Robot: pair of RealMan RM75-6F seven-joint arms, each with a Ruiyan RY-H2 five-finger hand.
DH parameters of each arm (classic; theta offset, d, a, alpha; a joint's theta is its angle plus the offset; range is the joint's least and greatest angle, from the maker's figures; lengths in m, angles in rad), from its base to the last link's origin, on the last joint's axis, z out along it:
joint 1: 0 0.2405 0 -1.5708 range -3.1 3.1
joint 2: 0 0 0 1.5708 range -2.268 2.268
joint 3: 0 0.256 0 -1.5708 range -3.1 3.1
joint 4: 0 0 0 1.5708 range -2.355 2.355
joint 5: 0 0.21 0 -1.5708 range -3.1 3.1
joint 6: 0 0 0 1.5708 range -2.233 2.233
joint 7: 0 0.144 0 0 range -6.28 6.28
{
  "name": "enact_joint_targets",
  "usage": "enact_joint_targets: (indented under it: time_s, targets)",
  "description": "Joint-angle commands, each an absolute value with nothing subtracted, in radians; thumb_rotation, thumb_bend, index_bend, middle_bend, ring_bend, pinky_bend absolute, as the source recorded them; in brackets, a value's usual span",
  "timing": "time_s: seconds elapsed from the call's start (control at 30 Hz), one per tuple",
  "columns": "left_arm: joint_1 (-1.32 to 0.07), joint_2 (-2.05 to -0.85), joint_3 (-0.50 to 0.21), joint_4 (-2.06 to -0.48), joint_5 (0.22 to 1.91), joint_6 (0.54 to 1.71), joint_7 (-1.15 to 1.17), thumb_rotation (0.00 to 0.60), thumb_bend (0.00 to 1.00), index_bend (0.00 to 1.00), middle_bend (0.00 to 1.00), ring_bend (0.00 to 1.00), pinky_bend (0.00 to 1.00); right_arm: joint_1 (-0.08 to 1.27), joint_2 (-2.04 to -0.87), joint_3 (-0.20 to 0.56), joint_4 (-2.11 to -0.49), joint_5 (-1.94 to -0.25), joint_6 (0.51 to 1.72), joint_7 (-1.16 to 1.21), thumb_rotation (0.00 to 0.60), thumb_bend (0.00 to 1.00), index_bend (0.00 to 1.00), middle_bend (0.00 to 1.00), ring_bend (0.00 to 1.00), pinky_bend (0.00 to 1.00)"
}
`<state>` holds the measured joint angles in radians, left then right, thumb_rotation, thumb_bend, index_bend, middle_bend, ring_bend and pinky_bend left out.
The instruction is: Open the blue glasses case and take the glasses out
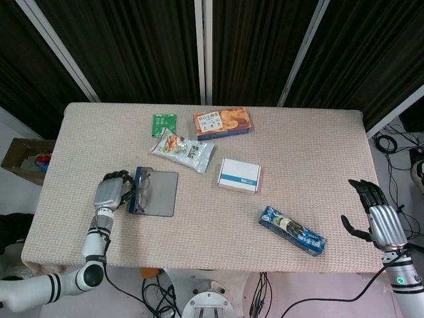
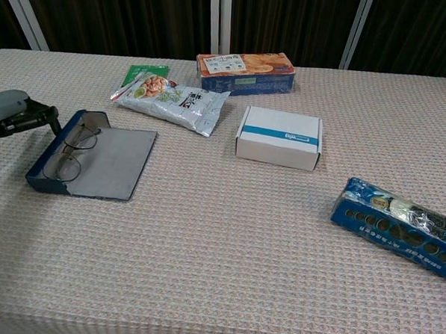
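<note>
Chest view shows us the case [image 2: 96, 160] open, glasses [image 2: 68, 153] still inside; left hand [image 2: 16, 111] alongside, fingers curled against the case's left wall.

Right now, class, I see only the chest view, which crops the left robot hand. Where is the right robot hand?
Observer: The right robot hand is over the table's right edge, fingers apart, holding nothing.
Operator: And the rest of the left one?
Observer: The left robot hand lies on the table, fingers curled against the left wall of the open blue glasses case. I cannot tell whether it grips.
</note>
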<state>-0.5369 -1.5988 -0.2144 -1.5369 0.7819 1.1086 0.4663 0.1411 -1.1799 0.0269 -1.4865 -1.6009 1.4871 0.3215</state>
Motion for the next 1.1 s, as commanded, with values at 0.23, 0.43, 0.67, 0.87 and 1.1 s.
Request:
enact_joint_targets:
  time_s: [0.23, 0.43, 0.67, 0.87, 1.1]
  targets:
    - [-0.619, -1.644, -0.216, -1.58, 0.831, 1.096, 0.547, 0.0, 0.5, 0.38, 0.16, 0.11, 0.12, 0.133, -1.181, 0.026, -1.481, -1.595, 1.491, 0.328, 0.6, 0.31, 0.08, 0.13, 0.04, 0.1]
    - [-0.616, -1.643, -0.191, -1.598, 0.895, 1.156, 0.564, 0.008, 0.5, 0.37, 0.15, 0.11, 0.12, 0.134, -1.182, 0.027, -1.474, -1.594, 1.489, 0.335, 0.6, 0.31, 0.08, 0.13, 0.04, 0.1]
    - [-0.588, -1.619, -0.168, -1.608, 0.903, 1.185, 0.554, 0.309, 0.42, 0.31, 0.14, 0.11, 0.12, 0.142, -1.188, 0.029, -1.468, -1.596, 1.479, 0.34, 0.6, 0.31, 0.08, 0.13, 0.04, 0.1]
    - [-0.571, -1.611, -0.157, -1.606, 0.907, 1.185, 0.529, 0.366, 0.29, 0.3, 0.14, 0.11, 0.12, 0.144, -1.189, 0.029, -1.463, -1.595, 1.476, 0.343, 0.6, 0.31, 0.08, 0.13, 0.04, 0.1]
    - [-0.578, -1.63, -0.155, -1.563, 0.894, 1.17, 0.536, 0.537, 0.28, 0.3, 0.14, 0.11, 0.12, 0.14, -1.19, 0.028, -1.46, -1.593, 1.48, 0.347, 0.6, 0.31, 0.08, 0.13, 0.04, 0.1]
